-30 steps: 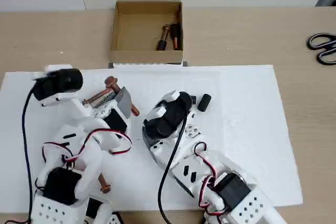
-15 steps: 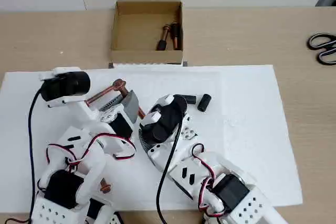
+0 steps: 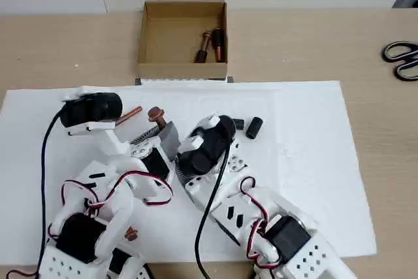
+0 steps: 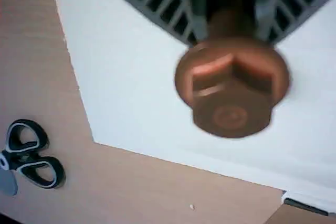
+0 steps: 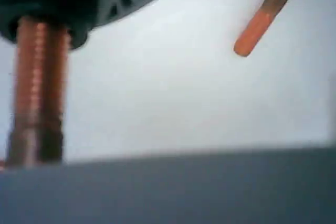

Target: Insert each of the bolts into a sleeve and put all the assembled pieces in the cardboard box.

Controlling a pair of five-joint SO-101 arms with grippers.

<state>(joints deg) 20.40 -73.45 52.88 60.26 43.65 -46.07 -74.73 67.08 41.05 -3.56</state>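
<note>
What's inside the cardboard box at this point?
Two copper bolts in dark sleeves lie side by side near the right wall of the cardboard box. The floor strip just behind its near wall is hidden.

No lettering, numbers or labels I can read from my seat, only a faint round stamp on the head of the bolt point(image 4: 231, 90) in my left wrist feed, too blurred to make out.

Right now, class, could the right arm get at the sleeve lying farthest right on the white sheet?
Probably yes. The sleeve lies loose on the sheet, just beside the right arm, with nothing over it or between them.
</note>
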